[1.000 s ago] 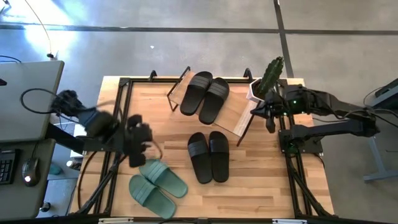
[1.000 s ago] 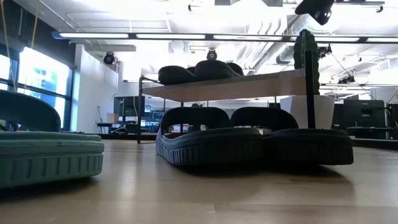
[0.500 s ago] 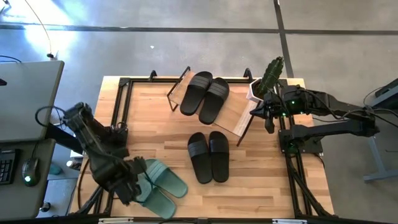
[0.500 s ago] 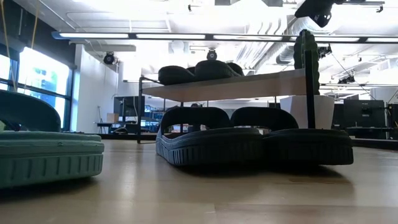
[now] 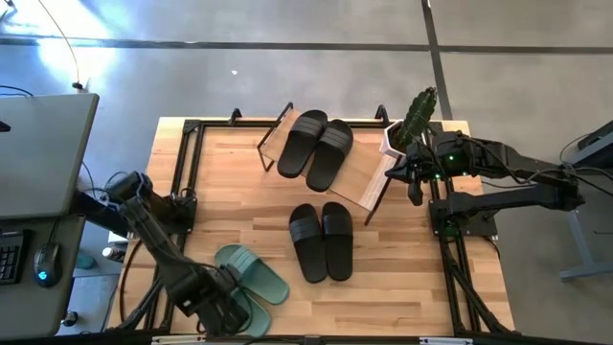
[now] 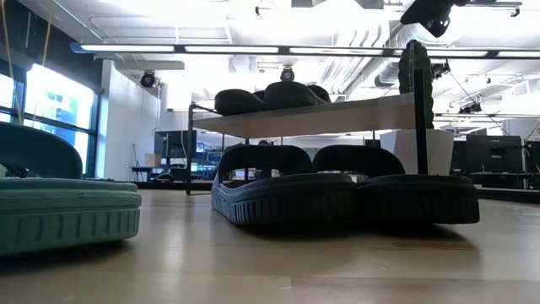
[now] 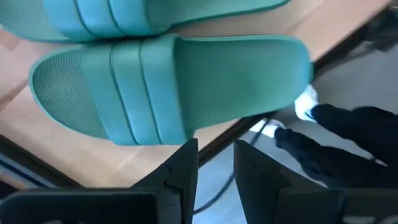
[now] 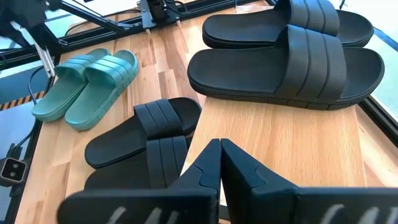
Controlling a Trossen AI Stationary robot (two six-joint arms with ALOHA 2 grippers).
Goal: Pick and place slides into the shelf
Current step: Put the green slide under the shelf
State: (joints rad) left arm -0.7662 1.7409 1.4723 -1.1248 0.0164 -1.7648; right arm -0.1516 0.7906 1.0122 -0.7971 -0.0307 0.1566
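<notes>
The sage-green slides (image 5: 254, 280) lie side by side at the table's near-left corner. My left gripper (image 5: 226, 309) hangs over the near one (image 7: 168, 81), fingers a little open at its outer side by the table's near edge (image 7: 216, 163). One black pair (image 5: 321, 240) lies flat mid-table. Another black pair (image 5: 316, 147) lies on the shelf's wooden plank (image 5: 362, 182), also seen in the right wrist view (image 8: 292, 50). My right gripper (image 8: 219, 152) is shut and waits in the air at the shelf's right end (image 5: 415, 187).
A potted plant (image 5: 414, 120) stands at the table's far-right corner beside the right arm. Black frame rails (image 5: 182, 182) run along the table's left and right sides. Cables hang below the near edge (image 7: 323, 137). Bare wood lies between the green pair and the mid-table black pair.
My left arm has swung from the table's left middle toward the near edge, bringing its gripper down over the green pair's near slide. The slides have not moved, and the right arm has kept still.
</notes>
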